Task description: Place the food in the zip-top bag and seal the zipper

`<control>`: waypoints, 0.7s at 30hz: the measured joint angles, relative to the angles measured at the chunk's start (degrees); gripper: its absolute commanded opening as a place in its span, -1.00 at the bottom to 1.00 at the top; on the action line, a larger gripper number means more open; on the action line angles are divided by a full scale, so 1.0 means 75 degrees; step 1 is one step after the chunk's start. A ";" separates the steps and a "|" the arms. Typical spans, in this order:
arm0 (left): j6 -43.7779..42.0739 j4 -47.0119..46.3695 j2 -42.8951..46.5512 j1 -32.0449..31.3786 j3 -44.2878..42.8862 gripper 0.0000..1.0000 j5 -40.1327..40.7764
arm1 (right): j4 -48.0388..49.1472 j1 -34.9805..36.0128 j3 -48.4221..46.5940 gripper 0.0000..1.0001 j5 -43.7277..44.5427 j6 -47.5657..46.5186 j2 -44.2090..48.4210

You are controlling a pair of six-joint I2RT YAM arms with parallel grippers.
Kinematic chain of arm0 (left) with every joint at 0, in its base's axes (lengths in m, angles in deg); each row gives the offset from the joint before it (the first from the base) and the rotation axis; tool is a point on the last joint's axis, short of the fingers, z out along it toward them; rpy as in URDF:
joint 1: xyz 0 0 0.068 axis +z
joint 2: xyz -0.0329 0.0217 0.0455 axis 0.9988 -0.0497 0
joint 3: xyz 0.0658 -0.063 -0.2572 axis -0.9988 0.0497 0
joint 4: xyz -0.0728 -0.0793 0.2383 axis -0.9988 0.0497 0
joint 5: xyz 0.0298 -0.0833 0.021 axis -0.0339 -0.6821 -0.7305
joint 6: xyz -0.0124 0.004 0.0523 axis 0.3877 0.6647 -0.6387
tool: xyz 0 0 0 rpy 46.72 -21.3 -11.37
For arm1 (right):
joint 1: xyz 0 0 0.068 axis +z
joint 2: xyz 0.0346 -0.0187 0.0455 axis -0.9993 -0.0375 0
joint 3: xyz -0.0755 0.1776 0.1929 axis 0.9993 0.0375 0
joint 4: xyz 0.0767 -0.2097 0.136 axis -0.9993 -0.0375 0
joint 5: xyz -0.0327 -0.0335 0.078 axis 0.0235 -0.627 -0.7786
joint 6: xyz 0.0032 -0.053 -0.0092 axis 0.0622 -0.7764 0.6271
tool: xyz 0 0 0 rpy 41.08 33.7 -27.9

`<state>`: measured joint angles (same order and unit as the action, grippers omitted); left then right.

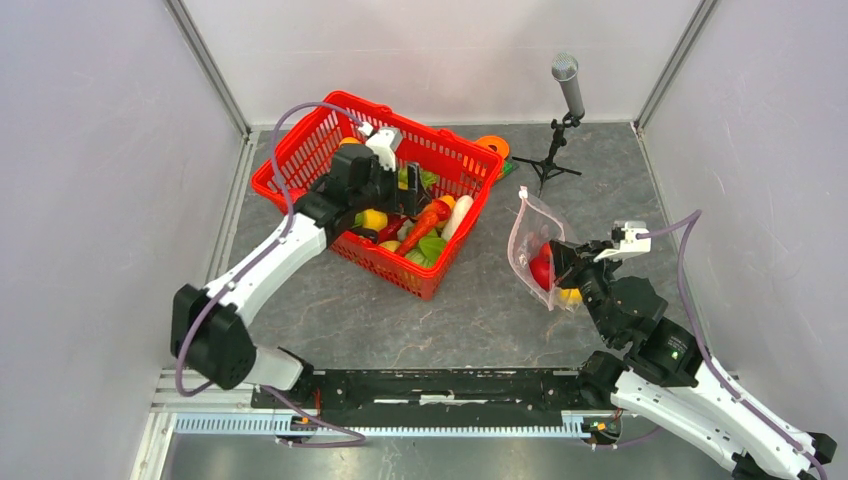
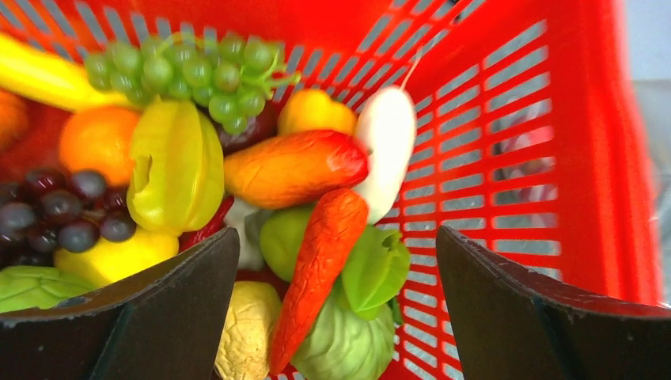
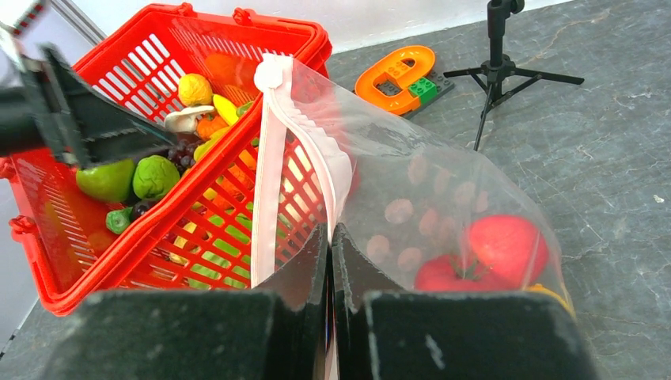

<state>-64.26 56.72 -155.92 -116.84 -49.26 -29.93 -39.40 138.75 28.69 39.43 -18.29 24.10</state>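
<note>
Your left gripper (image 1: pixel 408 195) hangs inside the red mesh basket (image 1: pixel 300 150), its jaws spread wide with nothing between them. In the left wrist view the gap of that gripper (image 2: pixel 336 237) sits right above the orange carrot (image 2: pixel 316 277), which lies slantwise across a green leafy piece (image 2: pixel 372 269), with the white radish (image 2: pixel 388 150) touching its upper end beside the basket wall (image 2: pixel 506 158). Around them you see green grapes (image 2: pixel 190 71), a yellow-green star fruit (image 2: pixel 174 166) and purple grapes (image 2: pixel 63 210). Your right gripper (image 1: pixel 555 262) is out on the table to the right of the basket, its fingers (image 3: pixel 301 277) pressed tight together on the film of the zip-top bag (image 3: pixel 411 182), just beside the pink zipper (image 3: pixel 273 174). The bag (image 1: pixel 530 235) stands up from that pinch, its mouth gaping towards the basket. A red tomato (image 3: pixel 506 245) already lies in the bag, with a yellow piece (image 1: pixel 570 295) next to it. Farther back stand a microphone on a tripod (image 1: pixel 570 85) and a flat orange e-shaped object (image 3: pixel 396 71).
</note>
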 measured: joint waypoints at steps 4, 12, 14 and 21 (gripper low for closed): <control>0.0050 0.0370 -0.0901 0.0242 -0.0114 0.82 -0.0265 | 0.0003 0.0000 0.0003 -0.88 0.0003 0.0064 0.0000; 0.0085 0.0790 -0.2349 0.0242 -0.0335 0.30 -0.0600 | 0.0003 0.0000 0.0000 -0.88 -0.0003 0.0058 -0.0251; 0.0096 0.0845 -0.2480 0.0242 -0.0335 0.18 -0.0624 | 0.0003 0.0000 0.0000 -0.88 -0.0003 0.0058 -0.0318; 0.0102 0.0912 -0.2489 0.0242 -0.0347 -0.37 -0.0711 | 0.0009 0.0000 0.0000 -0.88 -0.0006 0.0055 -0.0402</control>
<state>-63.50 63.56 -174.59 -115.03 -51.86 -35.26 -39.34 138.75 28.69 39.39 -17.87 21.09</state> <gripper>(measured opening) 0.453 0.060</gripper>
